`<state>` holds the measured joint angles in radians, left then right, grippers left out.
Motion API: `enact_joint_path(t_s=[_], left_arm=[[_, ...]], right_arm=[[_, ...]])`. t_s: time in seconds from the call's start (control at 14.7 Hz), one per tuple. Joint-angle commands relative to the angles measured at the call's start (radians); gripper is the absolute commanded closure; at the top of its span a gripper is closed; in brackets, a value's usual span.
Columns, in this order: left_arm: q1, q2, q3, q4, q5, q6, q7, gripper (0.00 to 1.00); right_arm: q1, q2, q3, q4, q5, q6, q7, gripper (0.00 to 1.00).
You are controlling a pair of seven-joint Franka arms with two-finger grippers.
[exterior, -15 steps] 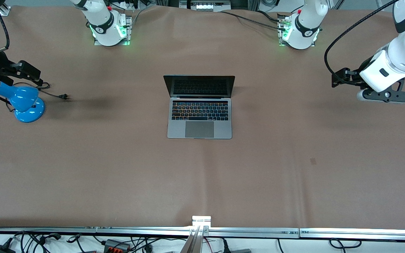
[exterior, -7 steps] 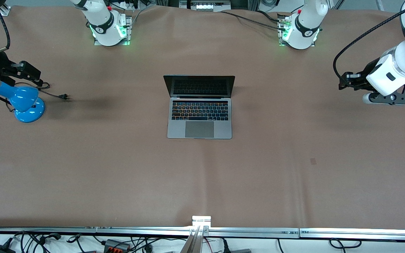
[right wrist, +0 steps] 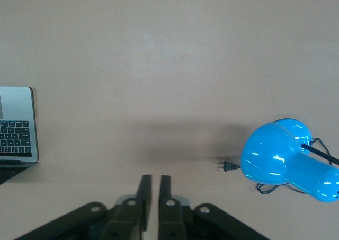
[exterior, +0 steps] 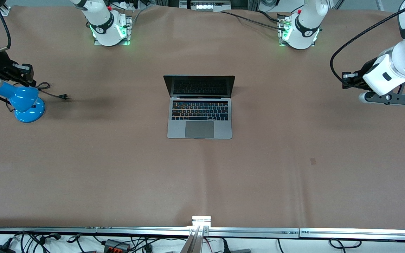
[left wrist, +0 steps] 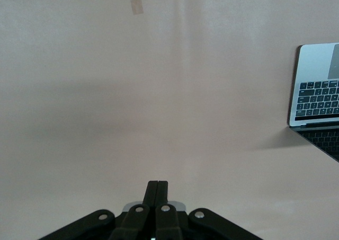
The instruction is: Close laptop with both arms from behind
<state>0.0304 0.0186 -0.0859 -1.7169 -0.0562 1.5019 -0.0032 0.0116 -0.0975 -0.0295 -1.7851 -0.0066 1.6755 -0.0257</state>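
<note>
L gripper (left wrist: pixel 157 186) jaws shut, R gripper (right wrist: pixel 152 180) nearly shut, both empty

Bright, even overhead light; soft blurred shadows lie on the brown table covering (exterior: pixel 118 168), and white glare glints off the glossy blue desk lamp (right wrist: pixel 288 158).

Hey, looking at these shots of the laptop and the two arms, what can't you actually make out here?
- Laptop lid back: faces away from the front camera; both wrist views cut the laptop at an edge.
- Right gripper: in the front view it runs off the edge above the blue lamp.
- Lamp: its far end is cut off in the right wrist view.
- Left gripper: fingers touching in its wrist view; in the front view the wrist hides them.
</note>
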Motion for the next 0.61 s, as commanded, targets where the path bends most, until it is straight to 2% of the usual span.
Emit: enact_joint_path(t_s=[0.0,0.14,0.27,0.48,0.54], left_arm=[[0.011,0.012,-0.008,0.026,-0.016,-0.035,0.038,0.99],[0.008,0.009,-0.011,0.014,-0.022,-0.057,0.037,0.99],[-0.009,0.029,-0.014,-0.003,-0.104,-0.065,0.037,0.99],[-0.041,0.049,-0.11,-0.061,-0.172,-0.019,-0.003,1.0],[-0.037,0.044,-0.141,-0.116,-0.244,0.0,-0.061,1.0]], right_arm=[[-0.021,-0.004,0.017,-0.007,0.025,-0.01,0.015,1.0],[-0.022,0.01,0.017,-0.008,0.065,-0.011,0.046,1.0],[-0.016,0.031,0.019,-0.008,0.094,-0.034,0.03,1.0],[0.024,0.088,0.02,-0.013,0.178,-0.078,0.029,1.0],[0.049,0.096,0.022,-0.016,0.209,-0.098,0.03,1.0]])
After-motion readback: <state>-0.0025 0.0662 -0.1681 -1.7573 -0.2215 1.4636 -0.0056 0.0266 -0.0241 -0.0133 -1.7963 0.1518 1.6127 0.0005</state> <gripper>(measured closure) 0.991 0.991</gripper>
